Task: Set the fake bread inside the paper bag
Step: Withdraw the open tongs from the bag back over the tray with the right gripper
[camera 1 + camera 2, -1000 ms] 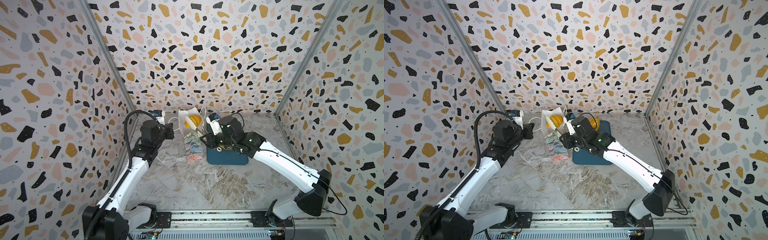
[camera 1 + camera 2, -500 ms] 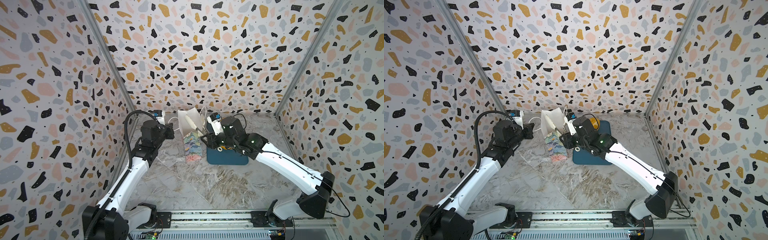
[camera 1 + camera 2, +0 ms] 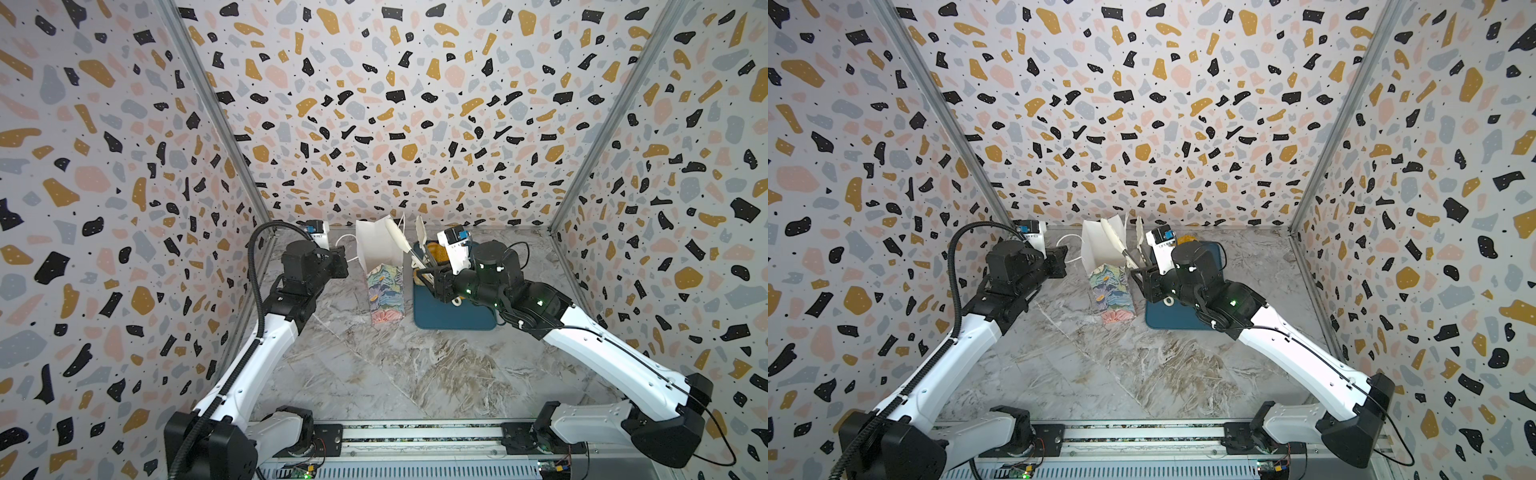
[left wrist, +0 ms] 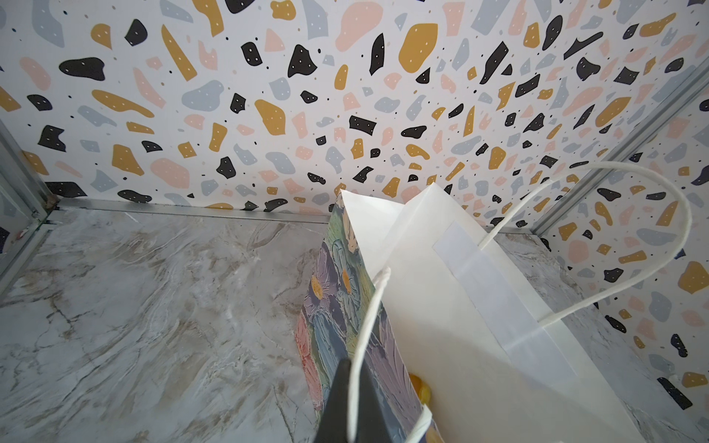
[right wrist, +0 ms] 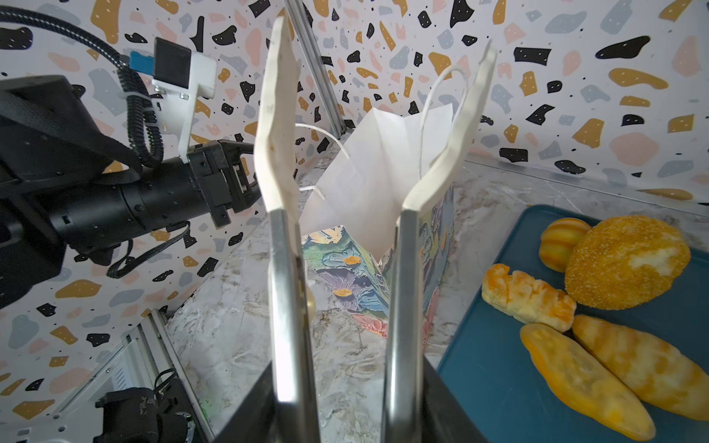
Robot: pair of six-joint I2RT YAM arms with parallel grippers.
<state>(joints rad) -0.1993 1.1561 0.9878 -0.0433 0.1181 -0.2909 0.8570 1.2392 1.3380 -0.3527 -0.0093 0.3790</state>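
The paper bag (image 3: 384, 291) (image 3: 1111, 291) stands upright on the marble floor, its white mouth open. My left gripper (image 3: 340, 262) (image 4: 351, 406) is shut on the bag's white cord handle (image 4: 364, 326). A bit of orange fake bread (image 4: 420, 385) shows inside the bag. My right gripper (image 3: 436, 282) (image 5: 347, 406) is shut on metal tongs, whose white tips (image 5: 278, 115) stand apart and empty beside the bag's mouth (image 5: 368, 184). Several fake breads lie on the blue tray (image 5: 498, 383): a crumbed loaf (image 5: 625, 264), a ridged roll (image 5: 560, 243), a lumpy pastry (image 5: 525, 295) and two oblong loaves (image 5: 583, 379).
The dark-blue tray (image 3: 453, 316) (image 3: 1179, 320) lies flat just right of the bag, under my right wrist. Terrazzo-patterned walls close in the back and both sides. Both arm bases sit on a rail (image 3: 415, 436) at the front edge.
A ridged yellow roll held in the tongs over the bag's mouth one second ago is now in the bag. The tongs are empty and have drawn slightly right. The left arm has stayed put.
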